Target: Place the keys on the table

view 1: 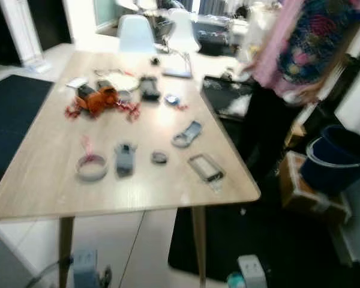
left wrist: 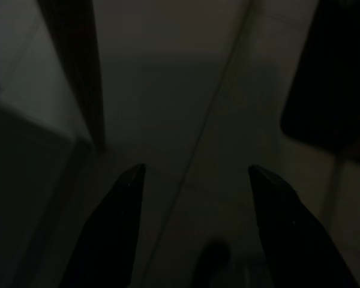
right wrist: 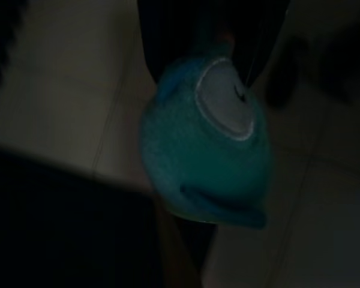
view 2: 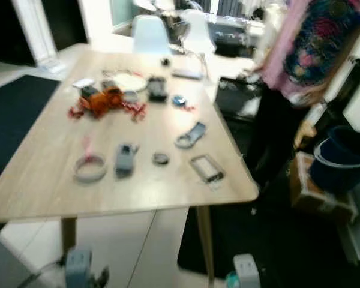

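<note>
A teal plush fob with one white eye [right wrist: 207,138], which I take to be on the keys, hangs close in front of the right wrist camera; the keys themselves are hidden. Its teal edge [view 1: 233,279] shows low beside my right gripper [view 1: 245,276], which hangs below the wooden table's [view 1: 48,186] near right corner, shut on it. My left gripper [left wrist: 196,170] hangs open over the floor by a table leg [left wrist: 78,72], nothing between its fingers.
The table carries an orange toy [view 1: 98,99], a tape roll [view 1: 91,167], a grey gadget [view 1: 125,159], a clear case [view 1: 205,167] and other small items. A person [view 1: 300,48] stands at its right side. A blue bucket [view 1: 333,162] and box [view 1: 306,192] sit right.
</note>
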Controlling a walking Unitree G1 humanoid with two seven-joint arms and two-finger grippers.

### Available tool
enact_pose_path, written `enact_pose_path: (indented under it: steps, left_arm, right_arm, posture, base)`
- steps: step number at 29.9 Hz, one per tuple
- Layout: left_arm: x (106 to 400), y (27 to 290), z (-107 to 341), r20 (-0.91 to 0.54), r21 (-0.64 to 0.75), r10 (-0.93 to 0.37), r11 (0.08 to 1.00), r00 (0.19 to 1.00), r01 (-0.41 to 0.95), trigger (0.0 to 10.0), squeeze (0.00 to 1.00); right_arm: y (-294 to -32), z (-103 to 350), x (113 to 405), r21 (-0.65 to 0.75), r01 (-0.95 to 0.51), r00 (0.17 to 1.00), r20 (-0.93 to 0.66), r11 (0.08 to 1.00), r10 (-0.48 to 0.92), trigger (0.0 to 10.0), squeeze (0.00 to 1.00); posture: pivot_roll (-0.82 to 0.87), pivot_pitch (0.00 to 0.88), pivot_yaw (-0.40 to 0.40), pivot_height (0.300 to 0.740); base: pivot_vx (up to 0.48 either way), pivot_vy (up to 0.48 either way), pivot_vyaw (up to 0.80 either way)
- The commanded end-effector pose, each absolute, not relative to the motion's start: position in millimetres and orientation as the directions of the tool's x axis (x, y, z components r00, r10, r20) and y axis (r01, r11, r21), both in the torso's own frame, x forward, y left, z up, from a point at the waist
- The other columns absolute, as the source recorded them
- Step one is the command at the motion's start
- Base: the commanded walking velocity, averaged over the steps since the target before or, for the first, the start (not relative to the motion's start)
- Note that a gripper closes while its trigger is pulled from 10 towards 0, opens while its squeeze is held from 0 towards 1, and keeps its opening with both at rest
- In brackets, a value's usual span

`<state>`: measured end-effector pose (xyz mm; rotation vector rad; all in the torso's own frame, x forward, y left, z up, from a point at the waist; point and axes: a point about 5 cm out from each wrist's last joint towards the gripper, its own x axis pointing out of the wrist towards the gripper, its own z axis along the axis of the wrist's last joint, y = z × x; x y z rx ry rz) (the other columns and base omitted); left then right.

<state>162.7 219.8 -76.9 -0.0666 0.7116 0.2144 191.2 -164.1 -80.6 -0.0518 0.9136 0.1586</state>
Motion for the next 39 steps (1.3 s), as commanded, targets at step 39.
enact_pose_path:
  steps: [39]
  left_arm:
    - [175.5,207.4,-69.9,-0.602,-0.005,0.172,0.976,0.780,-0.219,10.0,0.00]
  right_arm:
    - [-200.9,-87.3,170.0,-0.026,0.036,0.569,-0.821,0.999,-0.042,10.0,0.00]
  posture:
    - [0.07,0.022,-0.047,0.740]
  base:
    - [0.000,-0.074,0.00]
